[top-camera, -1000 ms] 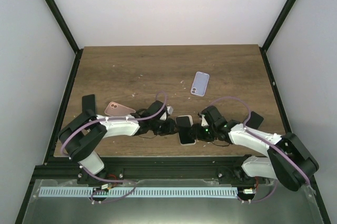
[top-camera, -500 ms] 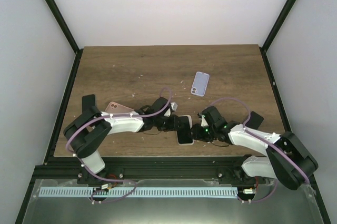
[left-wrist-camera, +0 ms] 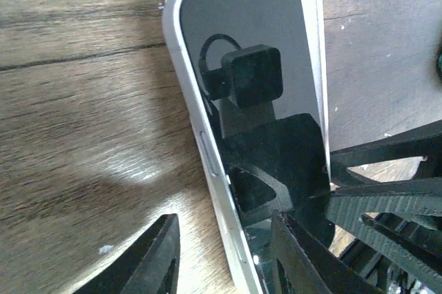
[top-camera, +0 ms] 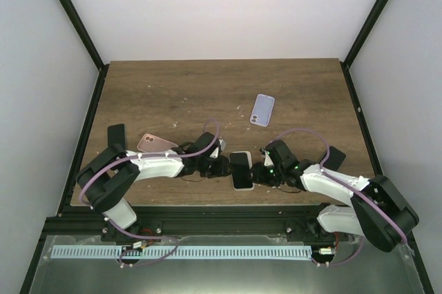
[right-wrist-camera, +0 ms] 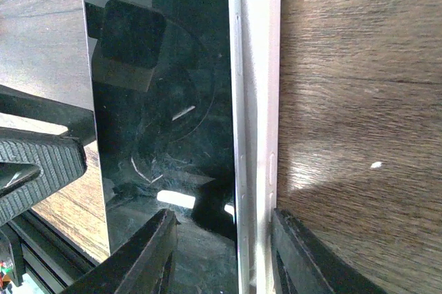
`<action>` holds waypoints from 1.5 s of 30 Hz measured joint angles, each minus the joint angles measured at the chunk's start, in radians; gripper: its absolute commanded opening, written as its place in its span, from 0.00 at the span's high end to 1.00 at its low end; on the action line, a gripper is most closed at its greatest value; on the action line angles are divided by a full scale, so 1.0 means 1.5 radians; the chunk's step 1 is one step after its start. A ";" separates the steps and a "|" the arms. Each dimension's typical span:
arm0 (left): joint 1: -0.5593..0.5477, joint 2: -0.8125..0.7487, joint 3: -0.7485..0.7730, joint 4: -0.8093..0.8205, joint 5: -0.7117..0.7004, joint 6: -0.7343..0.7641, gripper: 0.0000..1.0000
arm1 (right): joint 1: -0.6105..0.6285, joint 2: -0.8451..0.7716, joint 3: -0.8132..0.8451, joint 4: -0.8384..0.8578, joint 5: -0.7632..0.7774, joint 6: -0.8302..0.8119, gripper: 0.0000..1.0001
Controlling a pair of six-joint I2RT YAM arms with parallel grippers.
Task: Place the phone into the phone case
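A black-screened phone [top-camera: 242, 164] lies in a white phone case [top-camera: 242, 186] near the table's front edge, between my two grippers. In the left wrist view the phone [left-wrist-camera: 255, 73] sits inside the case rim [left-wrist-camera: 181, 80]. My left gripper [top-camera: 222, 166] [left-wrist-camera: 222, 223] is open and straddles the case's long edge, one finger over the screen and one over the table. In the right wrist view the phone's [right-wrist-camera: 166, 101] silver edge stands beside and above the case wall [right-wrist-camera: 266, 66]. My right gripper [top-camera: 259, 173] [right-wrist-camera: 222, 218] is open across that edge, its outer finger against the case.
A lilac phone case [top-camera: 262, 110] lies at mid-right of the wooden table [top-camera: 207, 94]. A pink one [top-camera: 156, 143] lies at the left beside my left arm. The table's front edge runs just below the grippers.
My left gripper pushed right toward the phone, then drew back a little to the left. The phone and case shifted only slightly. The right gripper has stayed put.
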 measured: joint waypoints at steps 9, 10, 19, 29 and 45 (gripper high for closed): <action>-0.002 0.031 0.014 0.030 0.014 -0.005 0.75 | 0.000 0.005 -0.002 0.010 0.000 0.002 0.64; -0.002 0.037 0.016 0.031 0.014 -0.004 0.75 | 0.000 0.005 -0.003 0.012 0.000 0.003 0.64; 0.002 0.068 0.045 0.038 0.021 -0.003 0.84 | -0.001 0.009 -0.008 0.017 0.006 0.003 0.66; -0.003 0.071 0.055 0.027 -0.006 0.026 0.62 | 0.001 0.016 -0.009 0.030 0.010 0.005 0.68; -0.003 0.093 0.095 0.002 -0.026 0.063 0.84 | -0.002 0.031 0.002 0.037 0.052 0.004 0.75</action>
